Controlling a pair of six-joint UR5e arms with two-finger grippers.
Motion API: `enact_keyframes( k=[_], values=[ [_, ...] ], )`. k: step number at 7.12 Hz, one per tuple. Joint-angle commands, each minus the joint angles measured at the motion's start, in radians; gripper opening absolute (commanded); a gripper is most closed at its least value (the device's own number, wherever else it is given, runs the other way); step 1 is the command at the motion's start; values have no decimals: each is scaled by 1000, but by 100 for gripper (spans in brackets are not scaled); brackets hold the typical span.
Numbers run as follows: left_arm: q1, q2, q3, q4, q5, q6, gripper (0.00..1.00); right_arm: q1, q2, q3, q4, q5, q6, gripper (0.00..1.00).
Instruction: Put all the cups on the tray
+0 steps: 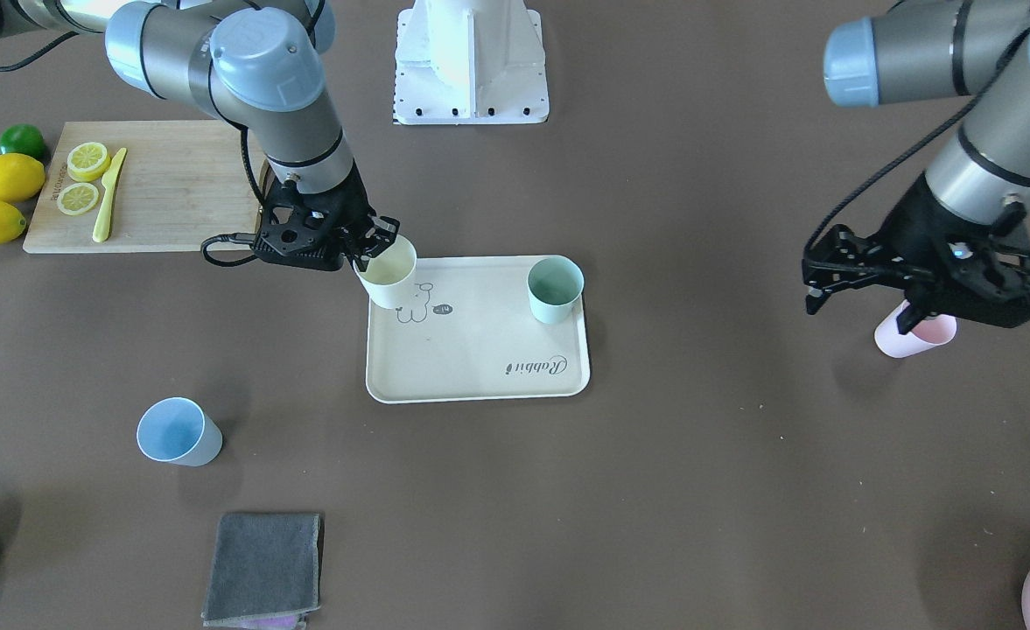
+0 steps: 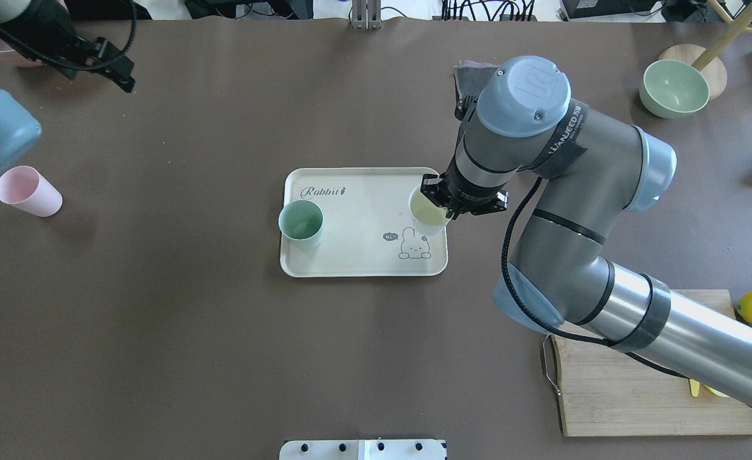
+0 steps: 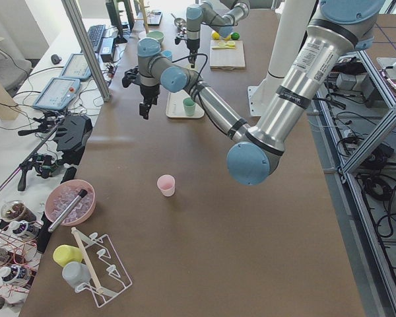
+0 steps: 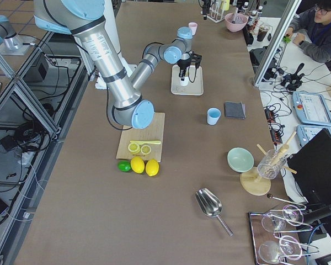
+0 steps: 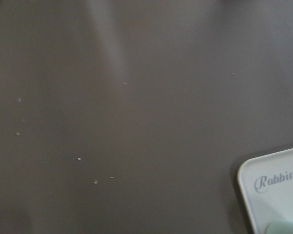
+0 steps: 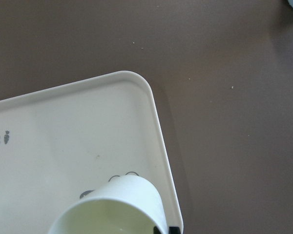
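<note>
Meanwhile, the right gripper [image 1: 379, 248] pinches the tilted pale yellow cup [image 1: 389, 278] over a corner of the tray [image 1: 479, 372], where the mint green cup [image 1: 555, 290] stands upright. The left gripper [image 1: 821, 282] has its fingers spread.

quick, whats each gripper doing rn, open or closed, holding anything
left gripper: open, holding nothing
right gripper: closed on the pale yellow cup

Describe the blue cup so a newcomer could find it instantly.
Start at the cream tray mid-table. In the front-facing view, look lower left of it, just above the folded grey cloth. The light blue cup stands there alone, off the tray, the only blue tumbler.
</note>
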Motion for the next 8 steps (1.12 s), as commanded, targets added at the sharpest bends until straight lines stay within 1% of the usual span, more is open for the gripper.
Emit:
enact_keyframes(
  k=[1,2,3,4,5,6,7,8],
  values=[
    [-92,83,103,-26,-6,254,98,-27,26,-56,25,-37,12,0],
    [-124,114,176,-109,-8,316,98,-39,29,-89,79,-42,33,0],
    [-125,131,250,-223,-8,315,98,-50,29,-111,113,-54,38,0],
    [-125,131,318,-299,-8,315,98,-59,27,-120,123,-55,38,0],
    [-125,133,350,-341,-8,315,98,-68,27,-128,123,-55,36,0],
    [-125,133,357,-344,-8,315,98,-74,26,-132,137,-66,36,14],
    [-125,142,357,-346,-9,313,98,-79,23,-142,146,-71,38,37],
    [-125,174,351,-373,-9,313,98,-79,21,-146,146,-71,36,73]
  ],
)
